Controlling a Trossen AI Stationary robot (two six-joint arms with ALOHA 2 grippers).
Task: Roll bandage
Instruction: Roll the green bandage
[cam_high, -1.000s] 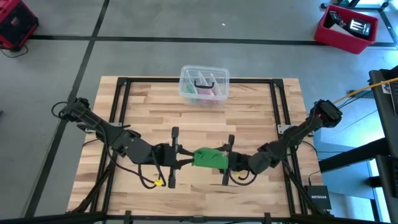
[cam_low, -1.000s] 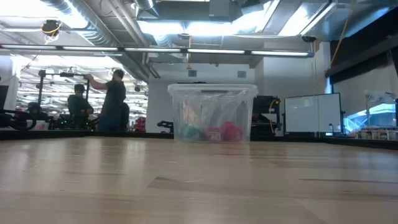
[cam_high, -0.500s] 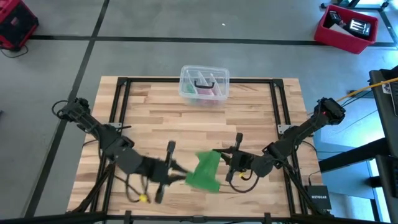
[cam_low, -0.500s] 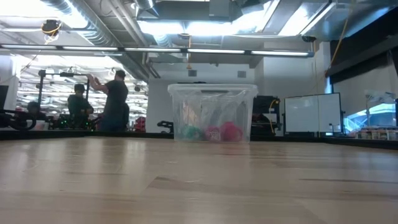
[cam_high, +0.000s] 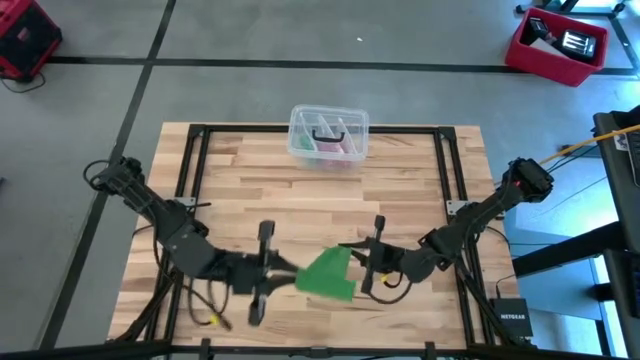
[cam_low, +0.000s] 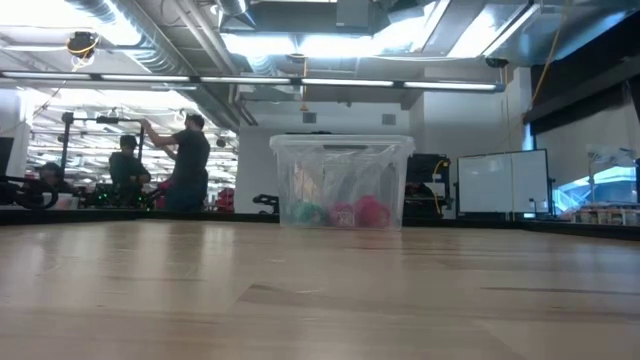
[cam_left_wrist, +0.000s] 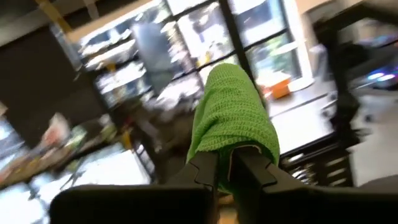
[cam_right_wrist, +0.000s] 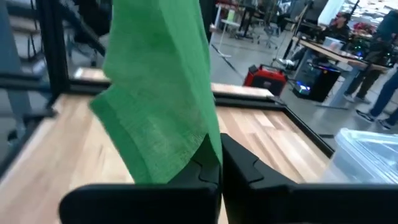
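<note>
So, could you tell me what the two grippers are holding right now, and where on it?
Both hold the green bandage: the left gripper is shut on one end, and the right gripper pinches its opposite edge.

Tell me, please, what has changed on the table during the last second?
The left pincer, shut on the bandage, pulled back toward the table's left front. The right pincer, open a second ago, closed on the bandage's other end, and the bunched green cloth spread into a flat sheet between them. The clear box stayed at the far edge.
</note>
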